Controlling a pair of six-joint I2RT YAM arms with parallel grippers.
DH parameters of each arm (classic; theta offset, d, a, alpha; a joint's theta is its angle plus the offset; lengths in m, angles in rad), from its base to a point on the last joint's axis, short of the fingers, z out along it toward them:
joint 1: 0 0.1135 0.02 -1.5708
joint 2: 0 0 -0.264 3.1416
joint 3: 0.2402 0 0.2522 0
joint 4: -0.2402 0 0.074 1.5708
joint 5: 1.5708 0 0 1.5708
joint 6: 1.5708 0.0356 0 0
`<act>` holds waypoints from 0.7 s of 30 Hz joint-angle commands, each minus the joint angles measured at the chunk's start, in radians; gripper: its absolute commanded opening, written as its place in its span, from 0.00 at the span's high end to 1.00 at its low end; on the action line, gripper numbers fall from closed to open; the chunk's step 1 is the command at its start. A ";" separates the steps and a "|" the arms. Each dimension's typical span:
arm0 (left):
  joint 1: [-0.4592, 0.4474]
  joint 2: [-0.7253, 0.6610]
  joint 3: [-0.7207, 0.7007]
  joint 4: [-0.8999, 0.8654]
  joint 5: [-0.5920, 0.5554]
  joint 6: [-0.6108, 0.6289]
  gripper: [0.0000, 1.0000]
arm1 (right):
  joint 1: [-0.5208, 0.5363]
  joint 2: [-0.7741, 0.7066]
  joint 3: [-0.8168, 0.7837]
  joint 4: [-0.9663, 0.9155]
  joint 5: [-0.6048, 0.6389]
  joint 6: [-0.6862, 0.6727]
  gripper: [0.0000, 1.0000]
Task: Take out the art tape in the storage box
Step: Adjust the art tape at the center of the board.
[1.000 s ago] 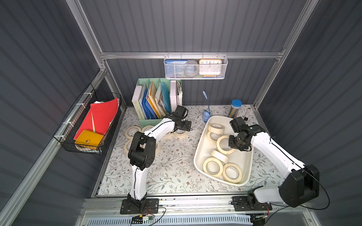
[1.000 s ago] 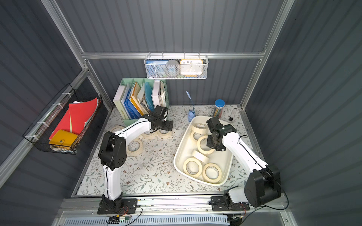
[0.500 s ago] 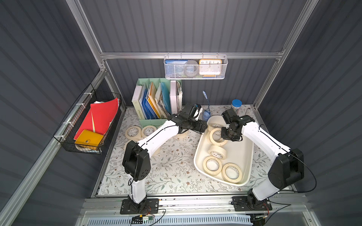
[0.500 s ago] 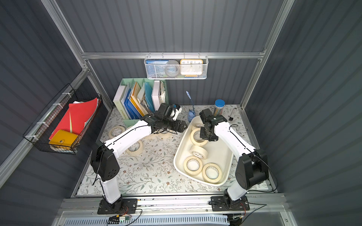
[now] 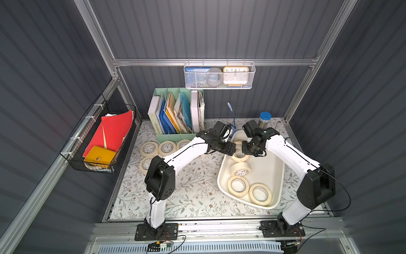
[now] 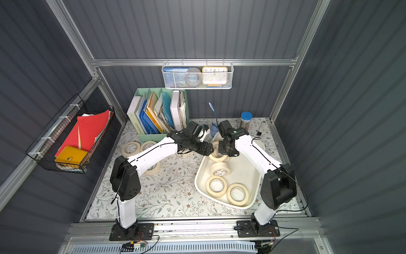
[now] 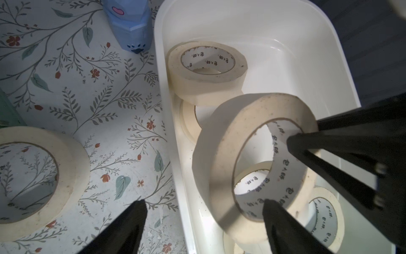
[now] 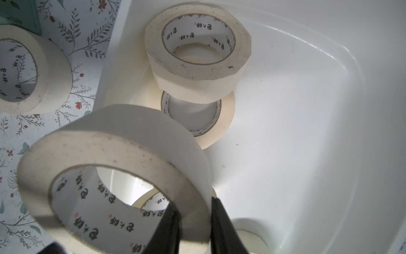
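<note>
In both top views we are looking steeply down from high above the front edge, taking in the whole worktop point(image 5: 193, 187) and both arms. The wrist cameras are sitting close behind the left hand point(image 7: 204, 204) and right hand point(image 8: 194, 212), both facing into the storage box point(image 7: 172, 132) and sharing the art tape roll point(image 7: 219, 143) held above it.

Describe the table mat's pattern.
The mat has grey-green leafy sprigs and small red flowers; clearest in the left wrist view.

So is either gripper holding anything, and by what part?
The right gripper pinches a tape roll by its wall; the left gripper holds nothing.
</note>
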 commanded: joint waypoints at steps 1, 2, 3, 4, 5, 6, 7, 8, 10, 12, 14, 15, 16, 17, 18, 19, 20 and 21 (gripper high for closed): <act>0.001 0.036 0.034 -0.007 -0.033 0.018 0.14 | 0.018 -0.026 0.027 0.000 -0.018 0.014 1.00; 0.002 0.041 0.035 -0.004 -0.036 0.017 0.15 | 0.025 -0.031 0.026 0.000 -0.020 0.016 1.00; 0.001 0.047 0.037 0.001 -0.039 0.017 0.17 | 0.030 -0.035 0.026 -0.001 -0.023 0.019 1.00; 0.002 0.051 0.041 0.007 -0.040 0.016 0.19 | 0.035 -0.040 0.026 -0.004 -0.024 0.020 1.00; 0.001 0.056 0.044 0.010 -0.042 0.014 0.22 | 0.039 -0.042 0.025 -0.004 -0.026 0.022 1.00; 0.002 0.059 0.049 0.011 -0.046 0.013 0.26 | 0.044 -0.046 0.022 -0.003 -0.027 0.024 1.00; 0.002 0.062 0.053 0.012 -0.047 0.012 0.32 | 0.048 -0.048 0.019 -0.004 -0.029 0.025 1.00; 0.001 0.065 0.056 0.015 -0.048 0.011 0.38 | 0.050 -0.049 0.017 -0.003 -0.030 0.025 1.00; 0.001 0.066 0.060 0.018 -0.051 0.008 0.53 | 0.055 -0.052 0.011 -0.001 -0.036 0.027 1.00; 0.001 0.068 0.065 0.020 -0.054 0.006 0.68 | 0.057 -0.059 0.001 0.007 -0.046 0.032 1.00; 0.002 0.070 0.068 0.018 -0.056 0.004 0.79 | 0.059 -0.066 -0.006 0.015 -0.054 0.036 1.00; 0.002 0.069 0.068 0.018 -0.057 0.004 0.84 | 0.059 -0.070 -0.008 0.019 -0.055 0.038 1.00; 0.002 0.067 0.067 0.018 -0.058 0.003 0.87 | 0.060 -0.073 -0.008 0.020 -0.054 0.037 0.98; 0.002 0.065 0.066 0.018 -0.061 0.003 0.91 | 0.059 -0.077 -0.008 0.021 -0.052 0.038 0.92; 0.001 0.060 0.064 0.017 -0.064 0.003 0.95 | 0.059 -0.081 -0.008 0.024 -0.049 0.039 0.86; 0.002 0.055 0.060 0.017 -0.066 0.004 0.96 | 0.059 -0.085 -0.007 0.026 -0.046 0.039 0.81; 0.002 0.047 0.054 0.014 -0.068 0.003 0.97 | 0.058 -0.089 -0.005 0.025 -0.041 0.041 0.75; 0.002 0.037 0.048 0.011 -0.069 0.002 0.97 | 0.057 -0.094 -0.003 0.025 -0.033 0.040 0.70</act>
